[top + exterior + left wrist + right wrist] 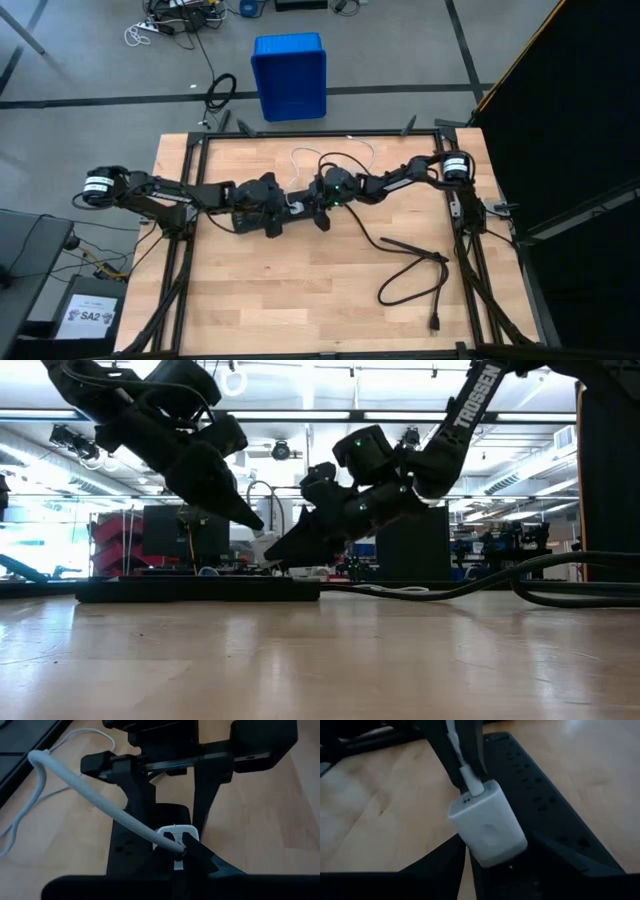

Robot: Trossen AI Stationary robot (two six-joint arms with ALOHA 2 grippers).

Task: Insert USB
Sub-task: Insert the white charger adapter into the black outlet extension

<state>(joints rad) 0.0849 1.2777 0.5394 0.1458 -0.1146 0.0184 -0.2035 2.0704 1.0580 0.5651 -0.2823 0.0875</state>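
My right gripper [490,865] pinching white charger block [487,822] over black power strip [545,805]. Left gripper [465,757] clamped on USB [100,795] plug at block port. Keep plug square, push straight, brace block.

A: From above you look straight down on the whole table [320,300] and 2 arms; the low camera faces level across it.

B: Your 2 wrist cameras sit close, facing each other across the white charger [487,827], which both share with the high view.
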